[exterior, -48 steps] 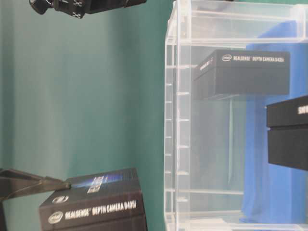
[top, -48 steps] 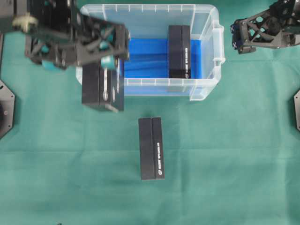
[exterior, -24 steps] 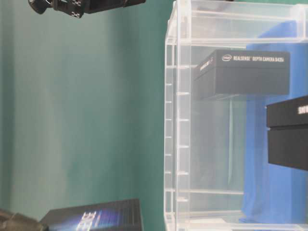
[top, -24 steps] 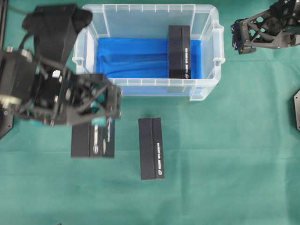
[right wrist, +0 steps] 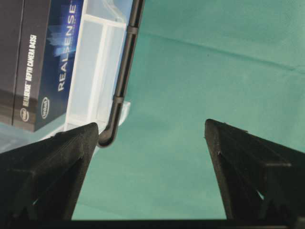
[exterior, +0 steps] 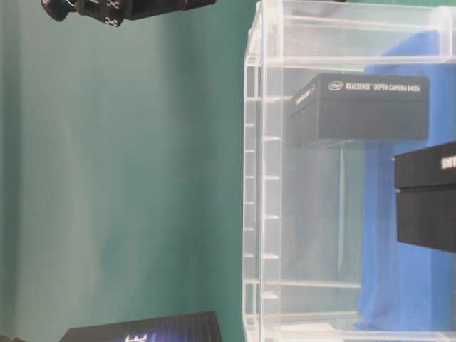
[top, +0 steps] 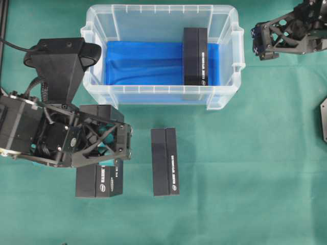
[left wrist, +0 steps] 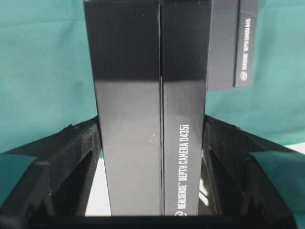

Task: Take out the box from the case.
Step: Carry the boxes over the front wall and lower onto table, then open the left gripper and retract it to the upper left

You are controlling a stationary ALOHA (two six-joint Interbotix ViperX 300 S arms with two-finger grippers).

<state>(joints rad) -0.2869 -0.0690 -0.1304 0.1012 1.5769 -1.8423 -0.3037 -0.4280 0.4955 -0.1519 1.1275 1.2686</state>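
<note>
You had the left gripper (left wrist: 152, 157) clamped on a black box (top: 97, 178), one finger on each long side, outside the case (top: 225, 51) and over the green cloth (top: 245, 168). Judging from that, lower it flat before letting go. A second box (top: 165, 161) lay just beside your right-hand finger, so keep clear of it. A third box (top: 195, 56) sat inside the case. The right gripper (right wrist: 151, 167) stood wide apart, empty, near the case's handle (right wrist: 121, 81).

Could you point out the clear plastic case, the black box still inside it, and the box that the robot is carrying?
case (top: 225, 97): overhead view, its bare front right wall.
box inside the case (top: 195, 56): overhead view, middle of its top face.
carried box (left wrist: 152, 109): left wrist view, its front face.
</note>
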